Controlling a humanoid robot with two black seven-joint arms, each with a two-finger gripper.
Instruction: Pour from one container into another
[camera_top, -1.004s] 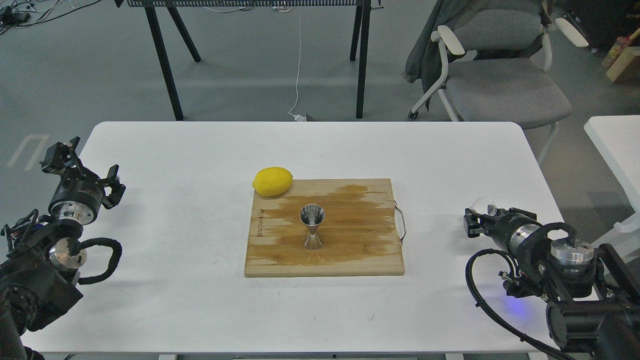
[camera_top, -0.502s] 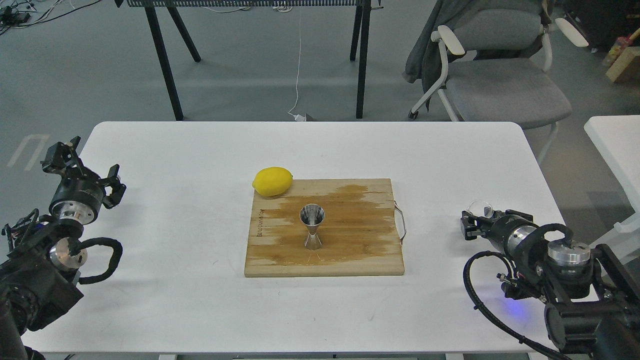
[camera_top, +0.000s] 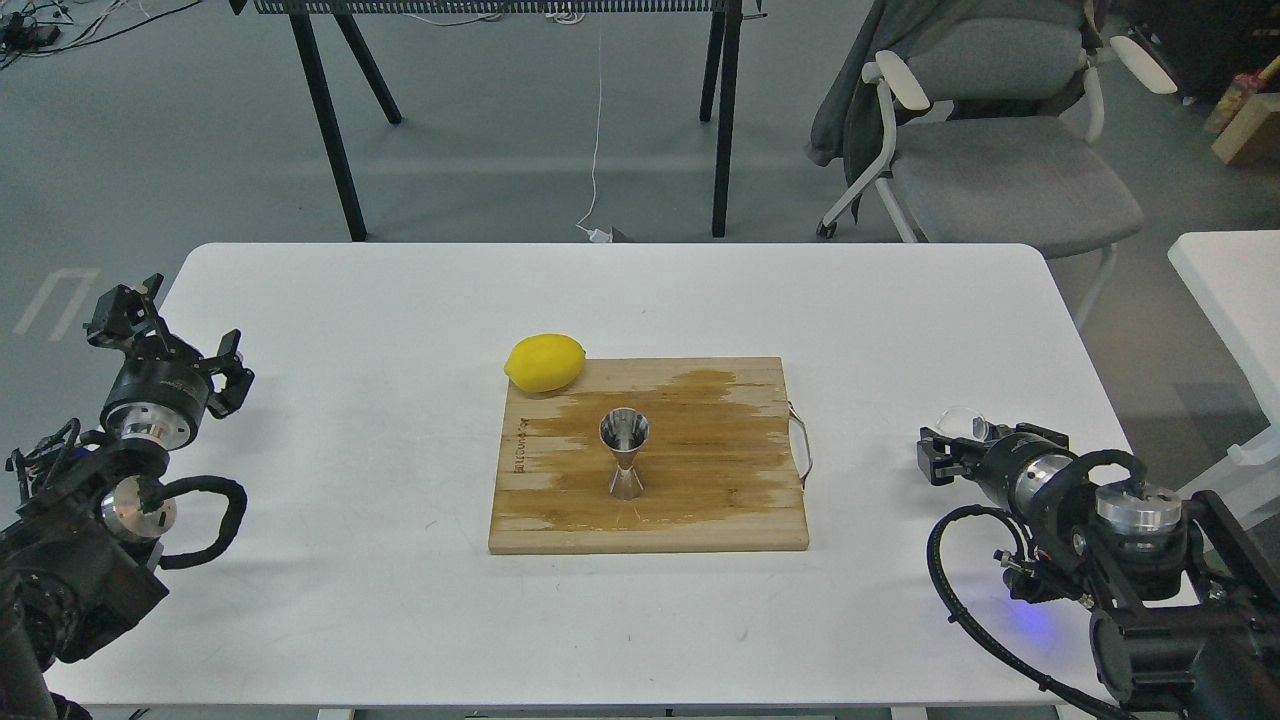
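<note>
The steel jigger (camera_top: 624, 466) stands upright in the middle of the wooden cutting board (camera_top: 720, 500), which carries a wide dark wet stain. Far to its right, low over the table, the small clear cup (camera_top: 960, 419) shows only its rim and upper wall behind my right gripper (camera_top: 934, 457), which is shut on it. Most of the cup is hidden by the dark fingers. At the table's left edge my left gripper (camera_top: 172, 335) is open, its fingers spread wide with nothing between them, well away from the board.
A yellow lemon (camera_top: 545, 362) lies at the board's far left corner. The board has a metal handle (camera_top: 802, 445) on its right side. A grey office chair (camera_top: 1000, 150) and black table legs (camera_top: 330, 120) stand beyond the white table (camera_top: 400, 300).
My right gripper has shifted a little left and down with the clear cup. The left arm and the jigger have stayed almost still.
</note>
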